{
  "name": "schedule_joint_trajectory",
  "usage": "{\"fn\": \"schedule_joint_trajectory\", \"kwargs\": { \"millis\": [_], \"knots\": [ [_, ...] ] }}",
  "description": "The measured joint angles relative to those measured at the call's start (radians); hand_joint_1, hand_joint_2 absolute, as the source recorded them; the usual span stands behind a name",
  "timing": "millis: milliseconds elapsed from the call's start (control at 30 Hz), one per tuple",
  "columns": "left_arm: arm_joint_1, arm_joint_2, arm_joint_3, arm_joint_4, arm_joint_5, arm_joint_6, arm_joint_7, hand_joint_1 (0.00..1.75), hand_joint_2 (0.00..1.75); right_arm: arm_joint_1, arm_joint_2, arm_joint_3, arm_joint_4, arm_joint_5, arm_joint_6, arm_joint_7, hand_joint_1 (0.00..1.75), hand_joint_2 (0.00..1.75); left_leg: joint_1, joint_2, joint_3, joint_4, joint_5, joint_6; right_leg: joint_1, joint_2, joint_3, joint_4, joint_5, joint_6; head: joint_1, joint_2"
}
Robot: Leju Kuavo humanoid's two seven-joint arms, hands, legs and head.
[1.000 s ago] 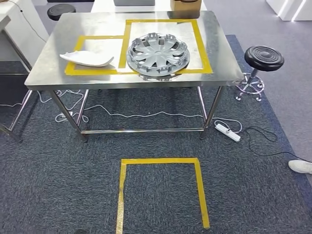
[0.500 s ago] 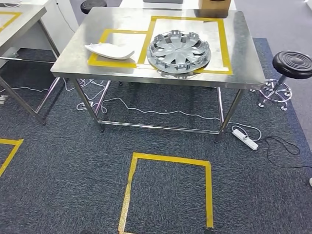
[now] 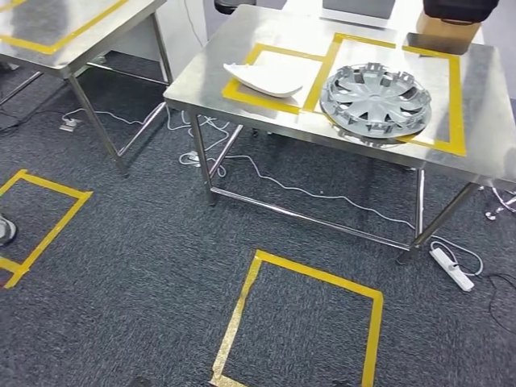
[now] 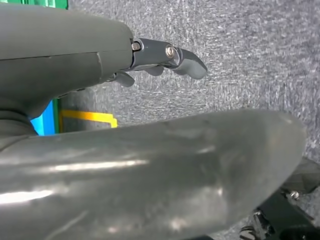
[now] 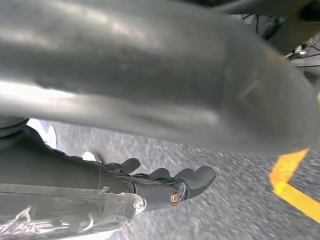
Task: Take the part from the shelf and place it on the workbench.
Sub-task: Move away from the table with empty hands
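- Carpet [image 3: 139, 266], dark grey, took up most of the head view, marked with a square of yellow tape [image 3: 304, 322] straight ahead and part of another at the left edge.
- The tabletop [image 3: 201, 81] of a steel workbench stood beyond the square, carrying two yellow-taped frames side by side.
- A second steel bench [image 3: 55, 40] with its own tape lines stood apart, up at the left; no shelf could be made out.
- A silver wheel cover [image 3: 376, 101] lay flat in the larger frame, its near edge over the tape line.
- A white curved panel [image 3: 264, 78] lay in the smaller frame, just beside the wheel cover but not touching it.
- A cardboard box [image 3: 447, 36] sat at the far edge of the tabletop, and a white power strip [image 3: 451, 268] with loose cables lay on the carpet under it.
- The left hand [image 4: 151, 55] hung over the carpet, its fingers [image 4: 188, 62] stretched out nearly straight and holding nothing.
- The right hand [image 5: 151, 187] likewise hung over the carpet, its fingers [image 5: 200, 177] extended and a little apart, with nothing in them.
- Judging by this, two parts already rested on the workbench and both hands were free, so either a delivery was complete or another trip to the shelf remained; which part the task meant could not be told.
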Motion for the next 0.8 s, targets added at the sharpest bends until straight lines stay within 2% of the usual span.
{"fn": "schedule_joint_trajectory", "kwargs": {
  "millis": [33,67,100,167,200,233,300,333,367,400,433,467,500,533,600,667,700,733,767,800],
  "knots": [
    [-0.002,0.0,0.0,0.0,-0.002,0.003,-0.006,0.0,1.31,-0.001,0.0,0.0,0.0,0.0,0.001,0.002,0.0,0.0,0.0,-0.014,-0.001,0.002,0.001,-0.003,-0.003,0.024,0.031,-0.067,0.023,-0.003,0.0,0.0],
    [-0.004,0.0,0.0,0.0,-0.002,0.006,-0.012,0.0,1.75,-0.001,0.0,0.0,0.0,0.0,0.001,0.003,0.0,0.0,0.0,-0.025,-0.005,0.003,0.002,-0.008,-0.005,0.044,0.051,-0.11,0.033,-0.005,0.0,0.0],
    [-0.006,0.0,0.0,0.0,-0.002,0.009,-0.018,0.0,1.75,-0.003,0.0,0.0,0.0,0.0,0.001,0.005,0.0,0.0,0.001,-0.035,-0.009,0.003,0.005,-0.015,-0.005,0.054,0.059,-0.127,0.032,-0.008,0.0,0.0],
    [-0.005,0.001,0.002,0.0,-0.002,0.014,-0.032,0.0,1.75,-0.005,0.0,0.001,0.0,-0.003,0.001,0.008,0.0,0.0,0.006,-0.052,-0.016,-0.001,0.01,-0.029,-0.004,0.037,0.064,-0.134,0.033,-0.017,0.0,0.0],
    [-0.003,0.001,0.002,0.0,-0.001,0.017,-0.038,0.0,1.75,-0.005,0.0,0.0,0.0,-0.004,0.001,0.011,0.0,0.0,0.005,-0.04,-0.02,0.004,0.006,-0.034,-0.005,0.025,0.066,-0.137,0.036,-0.023,-0.001,0.0],
    [-0.003,0.0,0.003,0.0,0.0,0.018,-0.044,0.0,1.75,-0.005,0.0,0.0,0.0,-0.005,0.001,0.013,0.0,0.0,0.004,-0.016,-0.031,0.023,-0.007,-0.038,-0.006,0.011,0.069,-0.142,0.038,-0.029,-0.005,0.0],
    [-0.007,-0.005,0.005,0.0,0.004,0.023,-0.053,0.0,1.75,-0.002,0.0,0.0,0.0,-0.005,0.001,0.02,0.0,0.0,0.001,0.047,-0.081,0.122,-0.064,-0.045,-0.005,-0.02,0.072,-0.147,0.039,-0.036,-0.012,0.0],
    [-0.009,-0.007,0.006,0.0,0.004,0.026,-0.056,0.0,1.75,0.0,0.0,0.0,0.0,-0.005,0.001,0.024,0.0,0.0,0.002,0.063,-0.116,0.19,-0.094,-0.049,-0.004,-0.037,0.072,-0.147,0.038,-0.038,-0.015,0.0],
    [-0.009,-0.009,0.008,0.0,0.004,0.032,-0.059,0.0,1.75,0.001,0.0,0.0,0.0,-0.005,0.001,0.028,0.0,0.0,0.003,0.07,-0.144,0.244,-0.113,-0.051,-0.003,-0.054,0.072,-0.147,0.037,-0.039,-0.016,0.0],
    [-0.007,-0.009,0.011,0.0,0.002,0.038,-0.061,0.0,1.75,0.002,0.0,0.0,0.0,-0.005,0.001,0.031,0.0,0.0,0.004,0.074,-0.156,0.269,-0.113,-0.053,-0.003,-0.069,0.072,-0.147,0.036,-0.039,-0.016,0.0],
    [-0.005,-0.01,0.014,0.0,0.0,0.044,-0.063,0.0,1.75,0.002,0.0,0.0,0.0,-0.005,0.001,0.033,0.0,0.0,0.005,0.077,-0.149,0.258,-0.095,-0.054,-0.003,-0.083,0.073,-0.147,0.035,-0.038,-0.016,0.0],
    [-0.003,-0.01,0.017,0.0,-0.001,0.049,-0.066,0.0,1.75,0.001,0.0,0.0,0.0,-0.005,0.001,0.034,0.0,0.0,0.006,0.083,-0.124,0.212,-0.064,-0.054,-0.003,-0.095,0.075,-0.147,0.033,-0.036,-0.016,0.0],
    [-0.002,-0.01,0.018,0.0,-0.002,0.055,-0.068,0.0,1.75,0.001,0.001,0.0,0.0,-0.005,0.001,0.035,0.0,0.0,0.005,0.102,-0.088,0.147,-0.03,-0.054,-0.002,-0.107,0.078,-0.147,0.031,-0.033,-0.016,0.0],
    [-0.004,-0.01,0.019,0.0,-0.003,0.061,-0.072,0.0,1.75,0.0,0.001,0.0,0.0,-0.005,0.001,0.035,0.0,0.0,0.002,0.124,-0.054,0.082,-0.008,-0.052,0.001,-0.118,0.079,-0.145,0.027,-0.027,-0.018,0.0],
    [-0.007,-0.013,0.021,0.0,-0.004,0.082,-0.089,0.0,1.75,0.0,0.001,0.0,0.0,-0.008,0.0,0.037,0.0,0.0,-0.002,0.153,-0.017,0.01,0.006,-0.039,0.009,-0.138,0.082,-0.144,0.019,-0.016,-0.018,0.0],
    [-0.005,-0.016,0.024,0.0,-0.004,0.111,-0.116,0.0,1.75,-0.002,0.001,0.0,0.0,-0.015,-0.002,0.038,0.0,0.0,-0.004,0.136,-0.017,0.004,0.001,-0.022,0.01,-0.158,0.091,-0.148,0.014,-0.007,-0.015,0.0],
    [-0.003,-0.017,0.026,0.0,-0.003,0.123,-0.13,0.0,1.75,-0.003,0.001,0.0,0.0,-0.019,-0.003,0.038,0.0,0.0,-0.004,0.125,-0.016,0.003,0.001,-0.016,0.008,-0.154,0.094,-0.144,0.008,-0.002,-0.013,0.0],
    [-0.002,-0.017,0.029,0.0,-0.002,0.132,-0.139,0.0,1.75,-0.004,0.001,0.0,0.0,-0.021,-0.004,0.038,0.0,0.0,-0.003,0.113,-0.015,0.002,0.002,-0.009,0.006,-0.137,0.091,-0.127,-0.007,0.002,-0.012,0.0],
    [-0.003,-0.018,0.032,0.0,-0.002,0.138,-0.146,0.0,1.75,-0.003,0.002,0.0,0.0,-0.023,-0.005,0.038,0.0,0.0,-0.001,0.102,-0.015,0.001,0.004,-0.003,0.004,-0.111,0.074,-0.087,-0.032,0.006,-0.011,0.0],
    [-0.004,-0.019,0.035,0.0,-0.003,0.145,-0.153,0.0,1.75,-0.001,0.002,0.0,0.0,-0.024,-0.005,0.038,0.0,0.0,0.0,0.091,-0.014,0.0,0.005,0.002,0.003,-0.079,0.046,-0.025,-0.066,0.007,-0.008,0.0]
  ]
}}
